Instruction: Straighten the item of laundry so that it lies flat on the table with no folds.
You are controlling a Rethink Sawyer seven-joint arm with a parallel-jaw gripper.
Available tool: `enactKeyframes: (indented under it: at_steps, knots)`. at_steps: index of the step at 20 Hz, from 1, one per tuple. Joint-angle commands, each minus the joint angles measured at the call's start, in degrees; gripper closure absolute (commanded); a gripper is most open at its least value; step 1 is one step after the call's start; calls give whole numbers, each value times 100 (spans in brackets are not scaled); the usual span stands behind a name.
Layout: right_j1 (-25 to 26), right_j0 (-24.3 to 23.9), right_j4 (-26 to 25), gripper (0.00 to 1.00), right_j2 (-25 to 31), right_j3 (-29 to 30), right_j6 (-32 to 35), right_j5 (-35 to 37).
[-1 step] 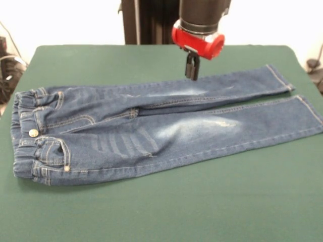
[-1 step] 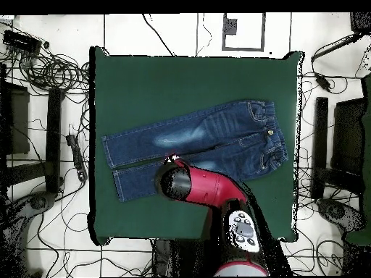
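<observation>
Across the middle of the frame, the small blue denim jeans [image 1: 151, 131] with faded whitish thighs, tan stitching and a metal button lie spread nearly flat on the wide dark green cloth-topped table [image 1: 166, 212], waistband at left, both legs running out to the right. My black gripper [image 1: 191, 68] below its red collar hangs pressed together and empty at the upper leg's far edge. I judge the work nearly done; only soft creases at the crotch and gathered elastic waistband remain.

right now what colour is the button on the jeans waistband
Pale metallic, silvery-gold; the button on the jeans shows best in the front view.
</observation>
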Motion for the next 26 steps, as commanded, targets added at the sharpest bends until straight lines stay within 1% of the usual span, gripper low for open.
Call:
enactKeyframes:
  at_steps: [1,3,6,10,15,26]
  knots:
    - [804,246,438,100,291,513,1385,-761]
    - [850,262,491,100,310,512,1352,-778]
    - [979,269,546,100,339,519,1358,-997]
    - [1019,107,489,100,439,598,1244,-1155]
    - [1066,21,486,100,572,749,1288,-1389]
    - [1096,385,856,100,613,992,1554,-1675]
